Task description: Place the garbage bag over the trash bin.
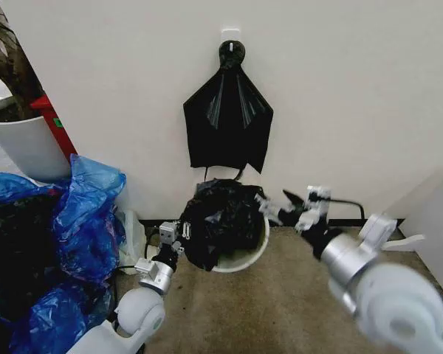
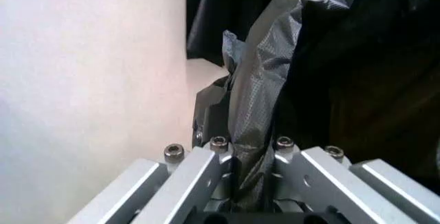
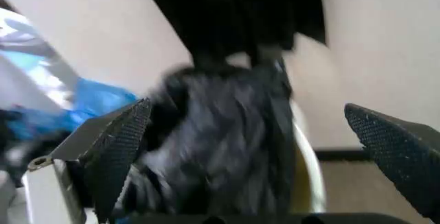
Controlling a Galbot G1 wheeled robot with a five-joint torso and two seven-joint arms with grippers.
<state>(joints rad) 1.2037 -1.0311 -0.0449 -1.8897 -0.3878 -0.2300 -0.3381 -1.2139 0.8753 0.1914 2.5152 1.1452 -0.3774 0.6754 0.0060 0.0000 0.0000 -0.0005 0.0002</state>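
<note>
- We see the garbage bag (image 1: 223, 220) heaped in a crumpled black mass over the trash bin (image 1: 245, 258), which stands on the brown floor (image 1: 280, 302) close against the white wall (image 1: 340, 96).
- The bag covers most of the bin's mouth and hangs down its left side; only the front and right stretch of the cream rim is bare.
- Our left gripper (image 1: 174, 234) is at the bag's left edge, and in the left wrist view its fingers (image 2: 206, 165) are clamped on a fold of the bag (image 2: 258, 110).
- Our right gripper (image 1: 275, 206) is at the bag's upper right, just beside the bin's rim; in the right wrist view its fingers (image 3: 117, 152) stand wide apart with the bag (image 3: 220, 147) and the bin's rim (image 3: 306, 183) beyond them, gripping nothing.
- On the wall above the bin hangs a fan-shaped black plastic bundle (image 1: 227, 122) from a hook (image 1: 230, 46), its lower edge close over the bag.
- To the left, blue plastic bags (image 1: 81, 221) are piled right next to the left arm, crowding that side of the bin.
- Behind them stands a white plant pot (image 1: 26, 144) with a red object (image 1: 55, 122) leaning beside it.
</note>
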